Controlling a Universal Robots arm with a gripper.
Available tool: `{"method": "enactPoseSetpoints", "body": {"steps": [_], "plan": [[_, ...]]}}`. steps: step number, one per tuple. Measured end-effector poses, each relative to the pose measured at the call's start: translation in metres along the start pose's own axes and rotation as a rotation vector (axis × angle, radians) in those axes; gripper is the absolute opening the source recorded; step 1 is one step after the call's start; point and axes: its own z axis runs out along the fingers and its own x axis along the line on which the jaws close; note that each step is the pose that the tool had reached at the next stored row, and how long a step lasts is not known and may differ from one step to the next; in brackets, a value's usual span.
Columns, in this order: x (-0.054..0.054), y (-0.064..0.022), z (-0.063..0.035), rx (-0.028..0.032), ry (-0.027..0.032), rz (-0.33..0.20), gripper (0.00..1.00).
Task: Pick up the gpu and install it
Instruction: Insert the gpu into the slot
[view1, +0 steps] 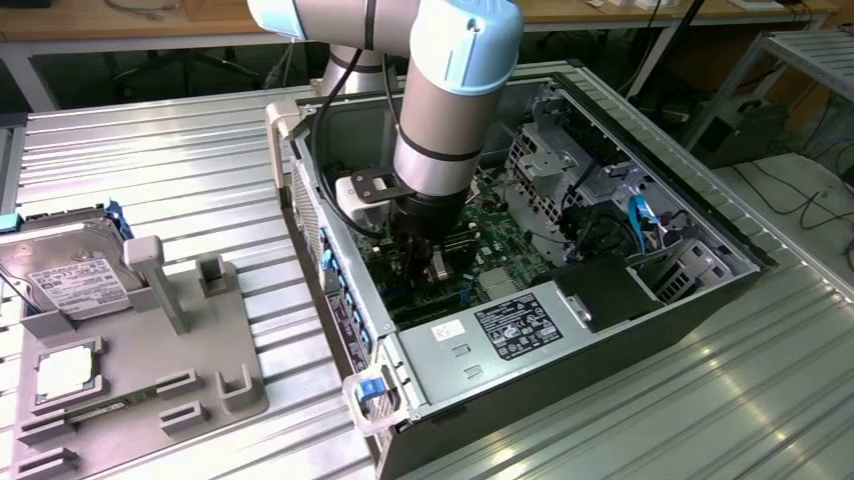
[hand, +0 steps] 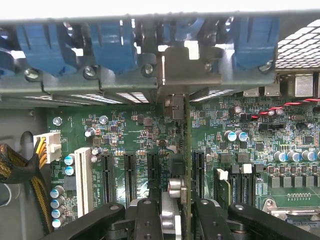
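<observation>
The black gripper (hand: 172, 212) has its fingers (hand: 149, 220) closed on the gpu (hand: 186, 150) — a thin card seen edge-on, standing upright over the green motherboard (hand: 125, 135), apparently at a black slot (hand: 198, 172), its silvery bracket (hand: 187, 62) against the case's rear wall among blue plastic clips (hand: 112, 42). The grey, blue-jointed arm (view1: 447, 110) reaches steeply down into the open computer case (view1: 694, 210), which lies on a ribbed metal table (view1: 147, 160) — a silver hard drive (view1: 74, 280) rests on a grey fixture (view1: 200, 350) nearby.
</observation>
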Motion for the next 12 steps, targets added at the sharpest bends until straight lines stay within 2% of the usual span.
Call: {"method": "enactPoseSetpoints", "body": {"steps": [7, 8, 9, 10, 12], "plan": [[-0.0001, 0.0000, 0.0005, 0.0006, -0.0011, 0.000, 0.32], [0.0000, 0.0000, -0.0001, -0.0001, 0.0002, 0.000, 0.37], [0.0000, 0.0000, 0.0001, 0.0001, -0.0002, 0.000, 0.37], [0.0000, 0.0000, 0.0001, 0.0001, -0.0002, 0.000, 0.44], [0.0000, 0.0000, 0.0001, 0.0001, -0.0002, 0.000, 0.44]]}}
